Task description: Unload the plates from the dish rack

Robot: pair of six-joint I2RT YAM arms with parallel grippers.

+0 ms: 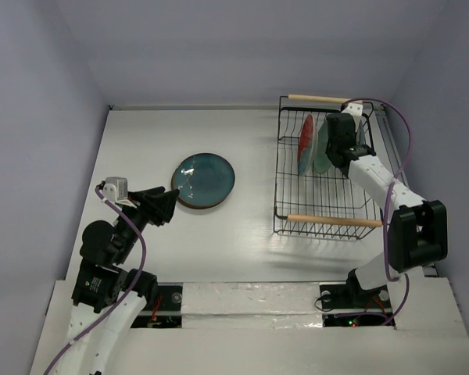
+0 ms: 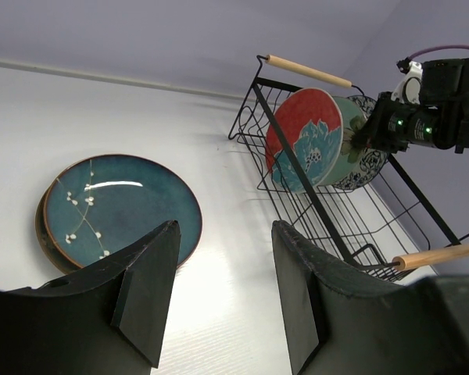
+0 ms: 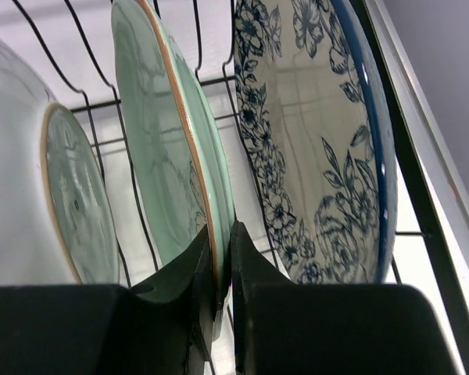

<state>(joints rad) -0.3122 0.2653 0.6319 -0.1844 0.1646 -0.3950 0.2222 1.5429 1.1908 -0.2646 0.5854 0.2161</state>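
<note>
The black wire dish rack [image 1: 280, 160] stands at the right and holds three upright plates. From the left these are a red plate with a teal flower [image 2: 305, 141], a pale mint plate [image 3: 168, 148] and a white plate with blue flowers [image 3: 313, 141]. My right gripper [image 3: 220, 232] is shut on the mint plate's top rim; it shows inside the rack in the top view [image 1: 340, 144]. A teal plate with a white blossom branch [image 1: 204, 180] lies flat on the table with a brown edge under it. My left gripper [image 2: 225, 226] is open and empty, just short of the teal plate.
The rack has two wooden rod handles, one far [image 1: 319, 98] and one near [image 1: 334, 221]. The red plate's pale underside [image 3: 23, 195] stands close to the left of my right gripper. Purple walls enclose the white table [image 1: 141, 148].
</note>
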